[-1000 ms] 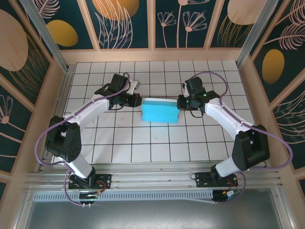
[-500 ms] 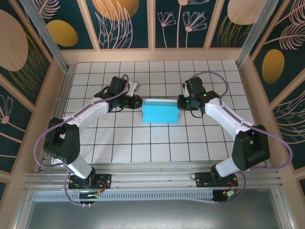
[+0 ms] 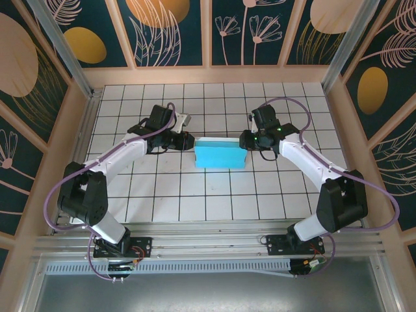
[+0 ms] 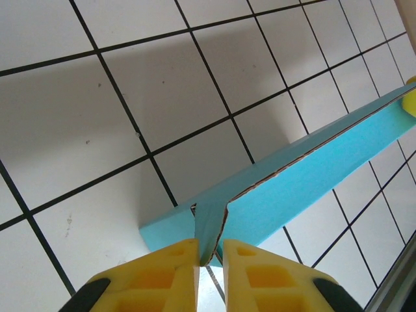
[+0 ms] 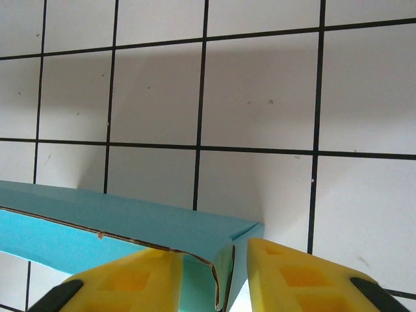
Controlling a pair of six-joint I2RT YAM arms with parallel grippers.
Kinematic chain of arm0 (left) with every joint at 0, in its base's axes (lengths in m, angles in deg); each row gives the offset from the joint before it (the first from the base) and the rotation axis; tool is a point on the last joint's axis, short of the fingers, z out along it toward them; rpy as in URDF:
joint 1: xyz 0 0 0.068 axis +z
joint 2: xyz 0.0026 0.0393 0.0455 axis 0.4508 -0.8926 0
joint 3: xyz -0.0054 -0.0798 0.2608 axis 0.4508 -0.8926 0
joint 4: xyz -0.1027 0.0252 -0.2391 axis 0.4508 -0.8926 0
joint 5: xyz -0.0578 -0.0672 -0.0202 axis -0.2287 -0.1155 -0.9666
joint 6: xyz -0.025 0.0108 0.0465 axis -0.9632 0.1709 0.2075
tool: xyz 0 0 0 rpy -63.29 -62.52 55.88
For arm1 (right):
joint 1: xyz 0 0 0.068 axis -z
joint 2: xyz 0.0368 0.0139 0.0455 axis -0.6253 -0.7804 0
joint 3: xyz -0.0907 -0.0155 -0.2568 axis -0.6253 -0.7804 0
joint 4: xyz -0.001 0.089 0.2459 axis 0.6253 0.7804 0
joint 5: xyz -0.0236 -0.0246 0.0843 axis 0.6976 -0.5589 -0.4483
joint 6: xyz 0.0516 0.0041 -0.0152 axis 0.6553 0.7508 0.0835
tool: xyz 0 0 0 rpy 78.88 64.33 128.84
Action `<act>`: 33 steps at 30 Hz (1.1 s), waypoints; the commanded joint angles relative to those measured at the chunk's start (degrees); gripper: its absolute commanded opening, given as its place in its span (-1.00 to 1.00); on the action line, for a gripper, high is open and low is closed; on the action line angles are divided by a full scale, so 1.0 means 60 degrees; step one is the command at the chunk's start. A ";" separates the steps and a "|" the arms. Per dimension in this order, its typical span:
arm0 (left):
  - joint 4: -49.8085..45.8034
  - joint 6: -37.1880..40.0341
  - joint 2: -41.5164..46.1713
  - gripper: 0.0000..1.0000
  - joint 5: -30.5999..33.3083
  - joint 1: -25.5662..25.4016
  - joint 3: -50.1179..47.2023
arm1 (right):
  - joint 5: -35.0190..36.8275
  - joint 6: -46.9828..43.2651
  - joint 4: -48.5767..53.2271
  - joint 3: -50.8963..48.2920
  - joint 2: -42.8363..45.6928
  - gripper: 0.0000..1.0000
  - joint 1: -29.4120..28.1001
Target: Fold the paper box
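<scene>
Two robot arms flank the paper box (image 3: 220, 155) on the white, black-gridded bench (image 3: 162, 188), as seen from the overhead camera. The box stands upright with a turquoise side showing and its long side running left to right, a little beyond the centre of the bench. The left fingers (image 3: 186, 138) meet its left end and the right fingers (image 3: 245, 140) its right end. Both arms bend inward from their bases at the near edge.

In the left wrist view, the yellow left fingers (image 4: 162, 279) stand almost together, with only a narrow slot between them. The turned-in end flap of the paper box (image 4: 312, 175) sits in that slot, close against both pads. Whether they pinch the flap or merely bracket it cannot be told. The box's long edge runs away to the upper right, showing a thin brown cardboard seam, and a yellow tip of the right fingers (image 4: 411, 97) shows at its far end.

In the right wrist view, the right fingers (image 5: 292, 273) are spread a little wider than the box's end corner, which sits between them. The pad on the left of that view lies close against the paper box (image 5: 130, 221). A sliver of white tile shows between the corner and the other pad, so nothing is clamped there.
</scene>
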 commanded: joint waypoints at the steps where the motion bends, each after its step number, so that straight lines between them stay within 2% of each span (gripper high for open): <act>1: -0.0141 -0.0133 0.0349 -0.65 -0.0167 -0.0064 0.0087 | 0.0037 -0.0012 0.0146 0.0274 0.0382 -0.33 -0.0098; 11: -0.0052 -0.0215 0.0600 -0.55 -0.0266 -0.0064 0.0072 | -0.0018 0.0003 0.0262 0.0374 0.0533 -0.31 -0.0098; 19: -0.0248 -0.0395 0.1013 -0.51 0.0143 -0.0064 0.0218 | 0.0074 0.0061 0.0495 0.0717 0.0720 -0.29 -0.0104; 22: 0.0005 -0.1128 0.1151 -0.43 0.0656 -0.0053 0.0219 | 0.0041 0.0230 0.0378 0.0836 0.0886 -0.29 -0.0097; 25: 0.0265 -0.2522 0.1147 -0.42 0.1687 -0.0061 0.0205 | 0.0197 0.0608 0.0172 0.0880 0.0956 -0.28 -0.0005; 27: 0.0570 -0.2907 0.1047 -0.44 0.1565 -0.0061 0.0133 | 0.0211 0.0989 0.0034 0.0852 0.0891 -0.27 0.0079; 30: 0.0562 -0.2508 0.0850 -0.43 0.0534 -0.0077 0.0162 | -0.0169 0.1174 -0.0147 0.0698 0.0895 -0.27 0.0091; 33: 0.0095 -0.1734 0.1149 -0.41 0.0877 -0.0083 -0.0018 | -0.0139 0.0999 -0.0132 0.0496 0.1143 -0.26 0.0117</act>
